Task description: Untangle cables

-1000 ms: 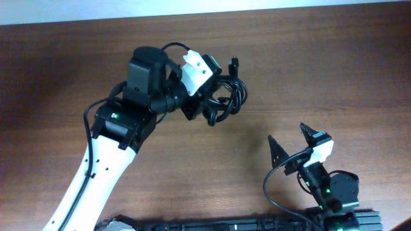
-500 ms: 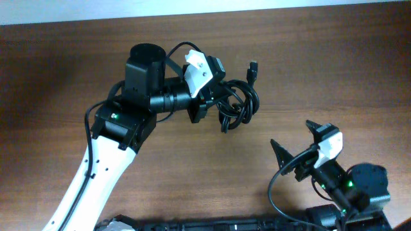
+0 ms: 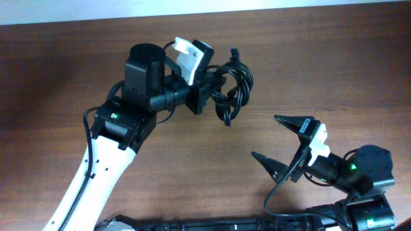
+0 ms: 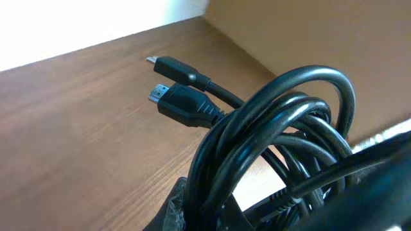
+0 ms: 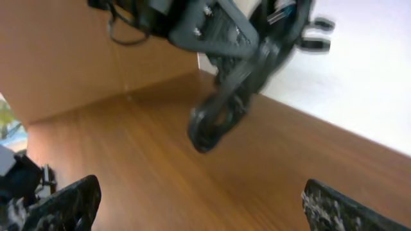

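Note:
A coiled bundle of glossy black cables hangs above the wooden table, held up by my left gripper, which is shut on it. In the left wrist view the cable loops fill the lower right and two plug ends stick out toward the upper left. My right gripper stands wide open at the lower right, apart from the bundle, with nothing between its fingers. The right wrist view shows the hanging cables ahead, with both fingertips at the bottom corners.
The brown wooden table spreads all around. A black rail runs along the table's front edge. A light wall lies beyond the table's far edge.
The left gripper has lifted and turned the cable bundle, shifting it slightly up and right. The right arm has swung round so its open fingers now point left toward the bundle.

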### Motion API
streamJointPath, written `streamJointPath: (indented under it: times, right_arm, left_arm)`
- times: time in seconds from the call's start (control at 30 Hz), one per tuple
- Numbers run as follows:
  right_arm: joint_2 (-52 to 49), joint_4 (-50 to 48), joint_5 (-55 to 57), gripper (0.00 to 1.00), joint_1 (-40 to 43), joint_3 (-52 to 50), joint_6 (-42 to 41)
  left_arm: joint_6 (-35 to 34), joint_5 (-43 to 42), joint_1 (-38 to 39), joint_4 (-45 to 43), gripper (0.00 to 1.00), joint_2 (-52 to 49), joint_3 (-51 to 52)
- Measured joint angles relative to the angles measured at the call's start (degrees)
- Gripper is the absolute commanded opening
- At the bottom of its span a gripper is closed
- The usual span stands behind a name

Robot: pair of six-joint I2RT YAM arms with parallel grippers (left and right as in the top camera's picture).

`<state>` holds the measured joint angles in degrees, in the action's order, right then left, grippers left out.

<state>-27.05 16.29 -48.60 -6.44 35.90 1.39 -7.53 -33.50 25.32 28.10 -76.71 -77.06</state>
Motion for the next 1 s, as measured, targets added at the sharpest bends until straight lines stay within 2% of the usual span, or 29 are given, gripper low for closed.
streamJointPath:
  times: [0.17, 0.37, 0.5, 0.63, 0.73, 1.0]
  right_arm:
    - [0.00, -3.37, 1.88, 0.94, 0.00, 0.02, -6.21]
    - [0.00, -4.22, 10.32, 0.94, 0.00, 0.02, -17.29]
    - [0.00, -4.37, 11.76, 0.93, 0.00, 0.02, -19.71]
    - [0.00, -4.37, 12.15, 0.89, 0.00, 0.02, -21.03]
    - [0.00, -4.37, 12.02, 0.85, 0.00, 0.02, -21.44]
    - [0.00, -4.70, 10.45, 0.85, 0.00, 0.02, -21.94]
  left_arm:
    - [-4.94, 2.34, 0.07, 2.60, 0.00, 0.00, 0.00]
    - [-6.40, 3.15, 1.79, 5.77, 0.00, 0.00, 0.00]
    - [-6.69, 3.39, 4.52, 6.08, 0.00, 0.00, 0.00]
    - [-6.67, 3.61, 7.10, 6.05, 0.00, 0.00, 0.00]
    - [-6.67, 4.35, 7.26, 6.05, 0.00, 0.00, 0.00]
    - [-6.67, 4.87, 7.26, 5.77, 0.00, 0.00, 0.00]
